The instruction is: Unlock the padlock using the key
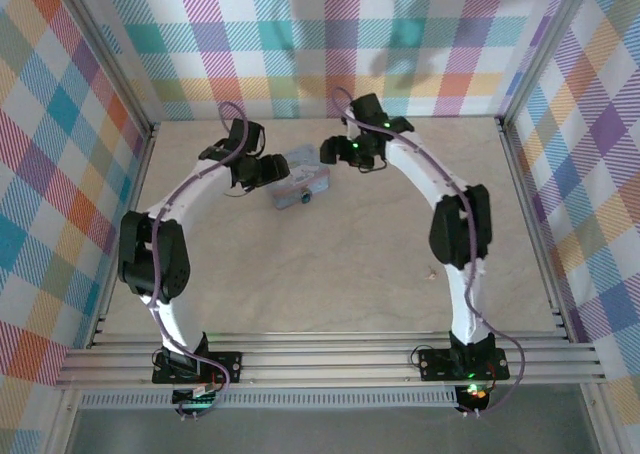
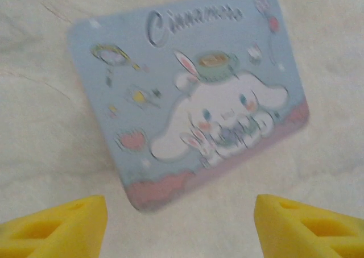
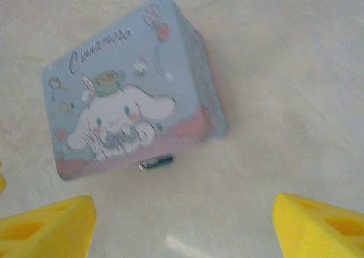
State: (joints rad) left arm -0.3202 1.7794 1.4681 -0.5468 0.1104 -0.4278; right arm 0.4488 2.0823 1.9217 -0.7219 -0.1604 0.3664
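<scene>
Both claws stand wide open, nothing between their jaws: the left gripper (image 2: pixel 181 227) hangs just beside the left side of a pale blue rectangular tin (image 2: pixel 187 93) printed with a white cartoon animal, and the right gripper (image 3: pixel 183 227) hangs near its right side. The tin lies flat on the pale marble-patterned table (image 1: pixel 330 274), close to the middle of the far edge, with a small dark teal lock (image 3: pixel 155 162) on its near side.
</scene>
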